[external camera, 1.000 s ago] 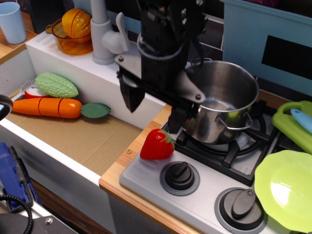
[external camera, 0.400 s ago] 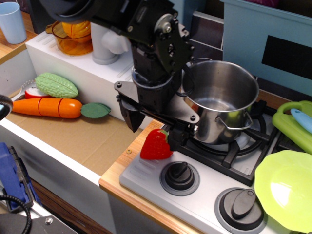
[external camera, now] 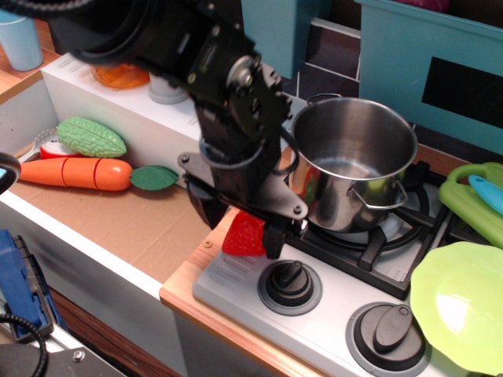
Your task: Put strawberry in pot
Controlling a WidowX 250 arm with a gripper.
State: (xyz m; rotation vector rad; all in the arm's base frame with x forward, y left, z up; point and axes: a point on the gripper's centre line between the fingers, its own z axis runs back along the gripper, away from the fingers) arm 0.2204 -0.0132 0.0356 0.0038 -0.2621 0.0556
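The gripper (external camera: 240,228) sits low over the strawberry (external camera: 244,236) at the stove's front left corner, fingers straddling it, apparently not yet pinched, though the wrist blocks the view. The pot (external camera: 354,161) waits just beside, mouth open on the burner.

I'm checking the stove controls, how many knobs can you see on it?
2. One knob sits at the stove's front edge, just right of the strawberry under the gripper. The other knob is farther right, beside the green plate. More may lie outside the frame.
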